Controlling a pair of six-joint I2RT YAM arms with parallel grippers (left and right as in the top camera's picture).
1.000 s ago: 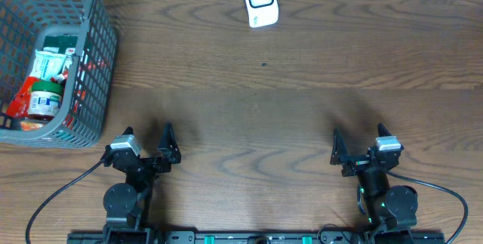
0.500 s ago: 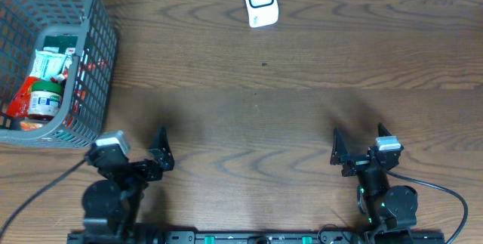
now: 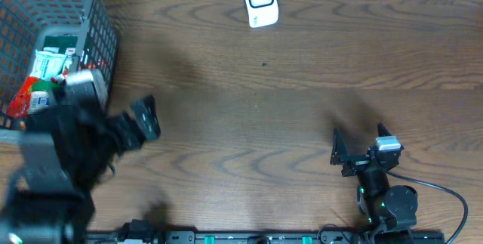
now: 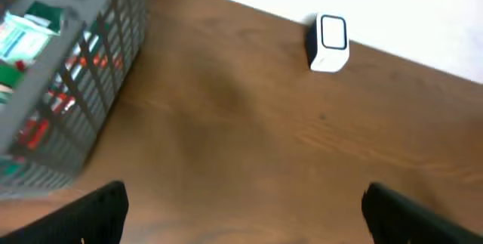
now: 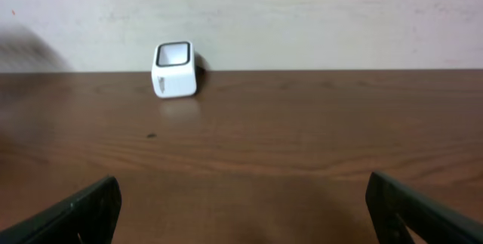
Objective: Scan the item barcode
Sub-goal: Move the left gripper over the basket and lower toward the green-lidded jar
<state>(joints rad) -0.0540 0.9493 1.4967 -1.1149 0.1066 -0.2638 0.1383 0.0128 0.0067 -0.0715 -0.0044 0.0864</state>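
Note:
The white scanner (image 3: 260, 1) stands at the table's far edge, also seen from the left wrist (image 4: 329, 42) and the right wrist (image 5: 174, 69). Packaged items, among them a green and white box (image 3: 47, 64) and a green-topped jar (image 3: 34, 97), lie in the grey basket (image 3: 96, 55) at far left. No barcode shows. My left gripper (image 3: 121, 115) is raised beside the basket's near right corner, open and empty (image 4: 243, 214). My right gripper (image 3: 359, 144) rests low at the front right, open and empty (image 5: 245, 210).
The basket's mesh wall (image 4: 113, 55) fills the left of the left wrist view, with the box (image 4: 26, 29) inside. Bare brown wood lies between the grippers and the scanner. A pale wall rises behind the table.
My left arm has lifted off its rest and swung left and forward toward the basket, jaws staying open. The right arm has not moved.

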